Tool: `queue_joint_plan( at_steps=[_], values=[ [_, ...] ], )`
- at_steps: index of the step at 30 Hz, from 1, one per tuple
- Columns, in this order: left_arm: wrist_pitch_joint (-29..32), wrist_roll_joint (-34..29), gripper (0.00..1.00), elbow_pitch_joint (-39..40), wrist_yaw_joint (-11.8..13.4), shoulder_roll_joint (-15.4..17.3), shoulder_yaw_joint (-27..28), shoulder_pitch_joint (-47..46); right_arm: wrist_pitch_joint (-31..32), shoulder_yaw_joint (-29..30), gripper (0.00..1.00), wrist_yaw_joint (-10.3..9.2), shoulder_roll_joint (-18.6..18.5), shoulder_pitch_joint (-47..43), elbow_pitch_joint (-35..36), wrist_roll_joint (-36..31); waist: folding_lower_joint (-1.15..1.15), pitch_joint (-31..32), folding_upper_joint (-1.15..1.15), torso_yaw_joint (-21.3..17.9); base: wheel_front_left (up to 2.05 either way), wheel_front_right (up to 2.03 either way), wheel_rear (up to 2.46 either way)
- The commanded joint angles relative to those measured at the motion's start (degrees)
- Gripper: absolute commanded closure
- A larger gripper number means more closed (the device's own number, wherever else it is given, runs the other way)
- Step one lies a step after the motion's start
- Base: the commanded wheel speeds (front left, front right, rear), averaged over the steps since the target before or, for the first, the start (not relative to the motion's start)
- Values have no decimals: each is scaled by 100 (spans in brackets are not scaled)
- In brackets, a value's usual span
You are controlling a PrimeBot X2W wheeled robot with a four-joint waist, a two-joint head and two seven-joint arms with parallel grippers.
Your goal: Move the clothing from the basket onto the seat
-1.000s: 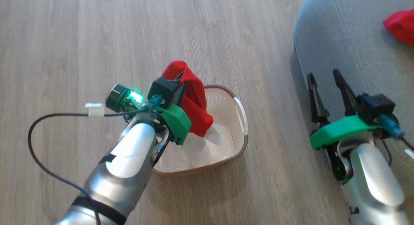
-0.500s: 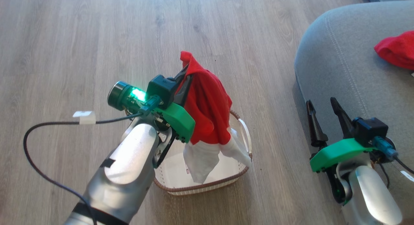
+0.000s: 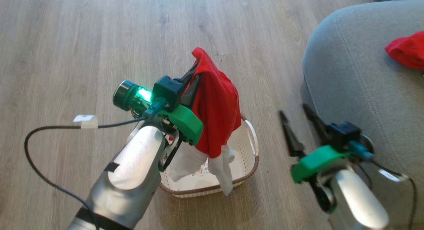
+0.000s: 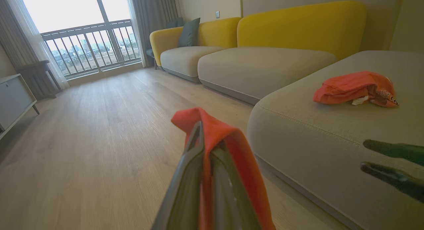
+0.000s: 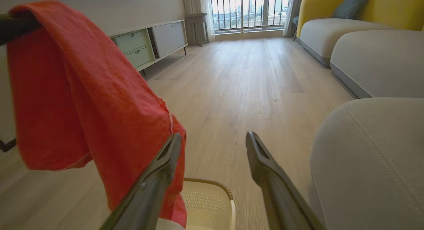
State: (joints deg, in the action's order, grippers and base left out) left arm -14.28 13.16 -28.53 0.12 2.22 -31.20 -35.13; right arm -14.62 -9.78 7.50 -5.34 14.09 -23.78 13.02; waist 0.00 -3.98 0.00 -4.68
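Note:
My left gripper [image 3: 198,64] is shut on the red garment with white trim [image 3: 217,104], held up above the cream basket [image 3: 254,157]. The white trim [image 3: 224,173] dangles over the basket's near rim. In the left wrist view the cloth [image 4: 238,150] drapes over my closed fingers. The plain red garment [image 3: 405,51] lies on the grey seat [image 3: 357,74] at the right, also seen as a crumpled heap [image 4: 354,87]. My right gripper [image 3: 293,110] is open and holds nothing, between basket and seat. In the right wrist view the held garment [image 5: 82,101] hangs left of the right gripper [image 5: 213,136].
The basket stands on a wooden floor [image 3: 99,41]. A black cable with a white tag [image 3: 85,120] loops off my left wrist. More grey seats with yellow backs [image 4: 265,61] line the wall. A low cabinet [image 5: 155,41] stands on the opposite side.
My left gripper has lifted the trimmed garment up out of the basket, white trim now hanging over the rim. My right arm has swung left, away from the seat's edge. The camera shifted early on.

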Motion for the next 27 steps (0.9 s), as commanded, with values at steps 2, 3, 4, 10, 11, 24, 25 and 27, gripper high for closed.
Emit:
queue_joint_plan(
  at_steps=[2, 3, 4, 10, 11, 24, 25, 27],
  values=[
    [-72, 65, 100, 260, -26, 75, 154, -278, -38, -563, 0, -1, 44, 562, 130, 111, 0, -60, 0, 63, 0, 0, 0],
    [-72, 78, 100, 270, -29, 74, 131, -295, -38, -742, 0, -1, 48, 670, 93, 143, 0, -71, 0, 90, 0, 0, 0],
    [-72, 95, 100, 278, -34, 73, 104, -312, -38, -917, 0, -1, 49, 779, 39, 186, 0, -83, 0, 126, 0, 0, 0],
    [-72, 200, 100, 331, -37, 68, -76, -410, -38, -1811, 0, -1, 69, 1500, -379, 379, 0, -153, 0, 360, 0, 0, 0],
    [-72, 219, 100, 337, -36, 68, -109, -422, -38, -1951, 0, -1, 76, 1608, -484, 400, 0, -162, 0, 400, 0, 0, 0],
    [-72, 505, 100, 400, 107, 66, -697, -555, -38, -2994, 0, -1, 218, 2717, -2173, 472, 0, -242, 0, 793, 0, 0, 0],
    [-72, 529, 100, 415, 115, 66, -741, -569, -38, -3022, 0, -1, 226, 2763, -2350, 481, 0, -243, 0, 816, 0, 0, 0],
    [-72, 578, 100, 443, 138, 66, -819, -597, -38, -3064, 7, -1, 237, 2837, -2628, 552, 0, -246, 0, 856, 0, 0, 0]
  ],
)
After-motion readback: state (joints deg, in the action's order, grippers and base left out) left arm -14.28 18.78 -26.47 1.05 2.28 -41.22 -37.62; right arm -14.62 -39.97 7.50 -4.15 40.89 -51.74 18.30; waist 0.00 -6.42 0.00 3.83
